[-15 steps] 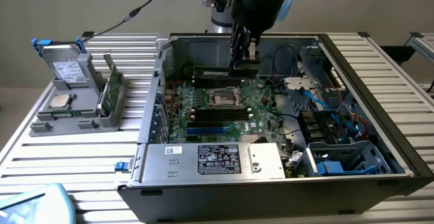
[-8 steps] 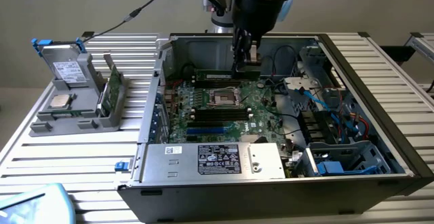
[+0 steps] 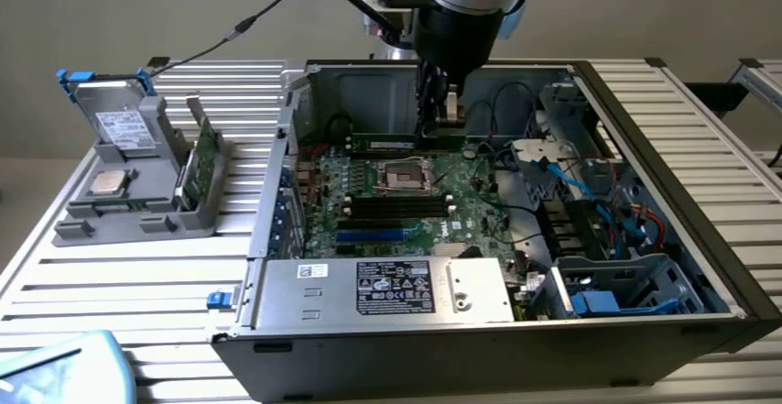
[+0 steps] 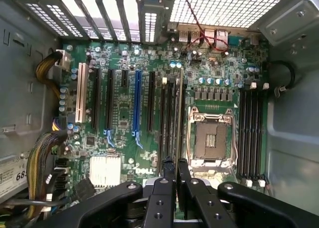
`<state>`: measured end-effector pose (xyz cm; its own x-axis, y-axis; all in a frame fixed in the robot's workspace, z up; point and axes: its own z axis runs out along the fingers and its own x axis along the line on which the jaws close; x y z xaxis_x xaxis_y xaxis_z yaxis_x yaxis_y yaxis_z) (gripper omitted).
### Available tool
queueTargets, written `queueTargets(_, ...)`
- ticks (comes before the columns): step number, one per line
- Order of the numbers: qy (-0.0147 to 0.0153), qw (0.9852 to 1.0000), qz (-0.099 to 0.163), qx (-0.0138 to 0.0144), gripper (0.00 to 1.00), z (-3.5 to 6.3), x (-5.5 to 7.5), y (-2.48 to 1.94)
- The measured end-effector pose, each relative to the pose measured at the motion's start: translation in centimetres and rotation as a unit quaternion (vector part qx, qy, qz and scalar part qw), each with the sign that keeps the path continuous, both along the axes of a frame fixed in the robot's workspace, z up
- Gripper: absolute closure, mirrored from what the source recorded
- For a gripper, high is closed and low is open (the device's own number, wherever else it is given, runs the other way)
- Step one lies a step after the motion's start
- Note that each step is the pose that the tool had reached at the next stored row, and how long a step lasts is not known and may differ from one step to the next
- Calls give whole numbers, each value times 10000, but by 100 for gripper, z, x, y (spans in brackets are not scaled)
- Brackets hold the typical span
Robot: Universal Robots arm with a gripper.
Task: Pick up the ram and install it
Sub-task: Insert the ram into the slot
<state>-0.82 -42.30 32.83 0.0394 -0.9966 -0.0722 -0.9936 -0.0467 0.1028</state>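
Slatted desk (image 3: 146, 285), open tower case (image 3: 684, 193): install step in hand, I judge.
I am holding the ram (image 3: 388, 138) edge-on in the nearly closed end effector (image 4: 175, 174), above the motherboard (image 4: 124, 138); seating is calling for square alignment over a slot.

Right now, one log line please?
hand: shut on ram | ram: lined up along black slots beside CPU socket | seated: cannot tell
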Motion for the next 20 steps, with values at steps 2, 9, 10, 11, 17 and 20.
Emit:
queueTargets(2, 0, 10000, 0, 0, 86, -36, -4, 14)
queueTargets(9, -24, 10000, 0, -18, 86, -154, -8, 54)
queueTargets(10, -28, 10000, 0, -21, 86, -171, -8, 59)
queueTargets(11, -30, 10000, 0, -26, 86, -188, -7, 64)
queueTargets(17, -38, 10000, 0, -68, 86, -289, -8, 94)
queueTargets(20, -40, 9999, 1, -98, 86, -336, -9, 106)
